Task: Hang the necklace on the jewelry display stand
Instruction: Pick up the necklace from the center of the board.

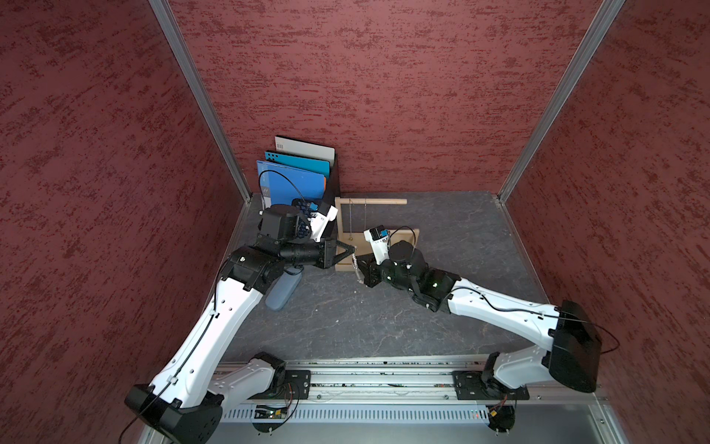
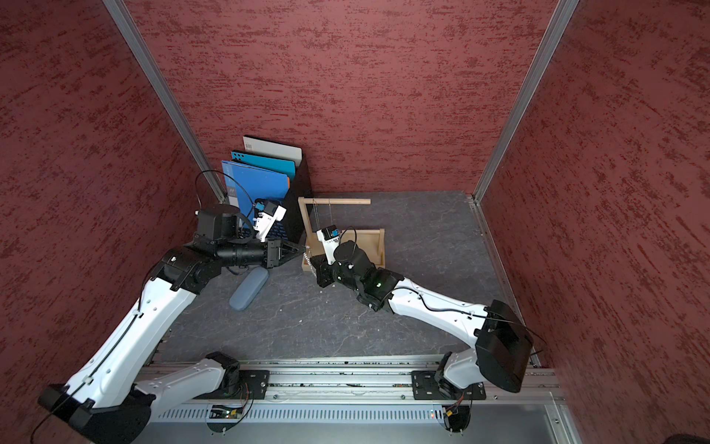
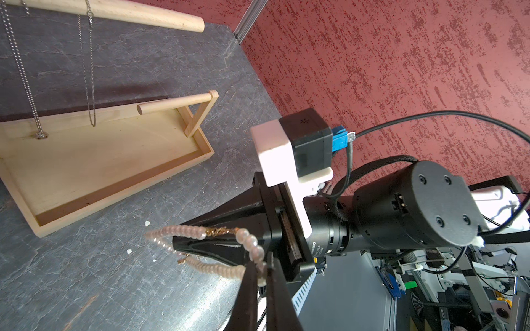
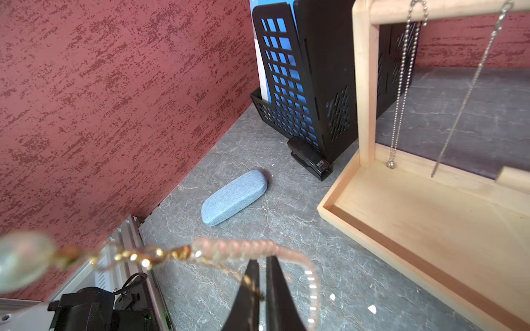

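Note:
The necklace [image 3: 252, 248], a strand of pale pink beads with a gold clasp, hangs stretched between both grippers high above the table, in front of the stand's near corner. My left gripper [image 3: 262, 268] is shut on its beads. My right gripper [image 4: 261, 262] is shut on the strand next to the clasp, and its tip [image 3: 175, 247] faces the left one. The jewelry display stand [image 1: 407, 234] is pale wood, with a tray base, an upright post [image 4: 362, 86] and a long crossbar [image 1: 378, 201]. Two thin silver chains [image 3: 89, 71] hang from that bar.
A black mesh file rack [image 1: 330, 180] with blue folders stands in the back left corner, close to the stand's post. A black stapler [image 4: 311, 162] lies at its foot. A blue-grey glasses case [image 1: 282, 292] lies under my left arm. Red walls close three sides.

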`<state>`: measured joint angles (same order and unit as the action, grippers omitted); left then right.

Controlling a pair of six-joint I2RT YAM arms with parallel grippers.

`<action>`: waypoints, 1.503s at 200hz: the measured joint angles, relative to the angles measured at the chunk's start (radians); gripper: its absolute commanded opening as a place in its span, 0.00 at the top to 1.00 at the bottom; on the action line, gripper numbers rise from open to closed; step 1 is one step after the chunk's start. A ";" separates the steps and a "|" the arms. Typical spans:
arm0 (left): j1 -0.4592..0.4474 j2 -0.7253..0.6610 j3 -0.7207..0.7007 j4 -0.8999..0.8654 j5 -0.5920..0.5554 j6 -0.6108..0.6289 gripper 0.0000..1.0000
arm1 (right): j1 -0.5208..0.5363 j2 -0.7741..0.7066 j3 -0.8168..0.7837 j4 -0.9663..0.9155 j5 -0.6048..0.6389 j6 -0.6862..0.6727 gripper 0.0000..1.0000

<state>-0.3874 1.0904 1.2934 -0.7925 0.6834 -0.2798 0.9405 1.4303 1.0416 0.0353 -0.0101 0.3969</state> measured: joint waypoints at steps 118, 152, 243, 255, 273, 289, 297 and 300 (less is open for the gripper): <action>0.000 -0.006 0.013 -0.018 0.016 0.000 1.00 | 0.000 -0.036 -0.006 -0.009 -0.007 -0.040 0.55; 0.000 -0.006 0.032 -0.023 0.024 0.000 1.00 | 0.000 -0.113 -0.050 -0.029 -0.018 -0.057 0.55; -0.010 -0.008 0.033 -0.022 0.053 -0.023 1.00 | 0.000 -0.048 -0.023 -0.025 -0.115 -0.082 0.54; -0.011 -0.008 0.033 -0.022 0.053 -0.023 1.00 | 0.000 -0.034 -0.009 -0.025 -0.117 -0.086 0.63; -0.012 -0.008 0.033 -0.023 0.053 -0.026 1.00 | 0.000 -0.025 0.003 -0.019 -0.109 -0.096 0.75; -0.012 -0.008 0.035 -0.024 0.053 -0.026 1.00 | 0.000 -0.025 0.005 -0.007 -0.096 -0.098 0.83; -0.012 -0.008 0.037 -0.025 0.053 -0.026 1.00 | 0.000 -0.026 0.005 -0.002 -0.089 -0.098 0.87; -0.012 -0.008 0.037 -0.026 0.053 -0.026 1.00 | 0.000 -0.026 0.005 -0.001 -0.087 -0.101 0.89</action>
<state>-0.3996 1.0828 1.3304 -0.8185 0.7361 -0.3058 0.9405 1.4048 1.0470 0.0345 -0.0967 0.2955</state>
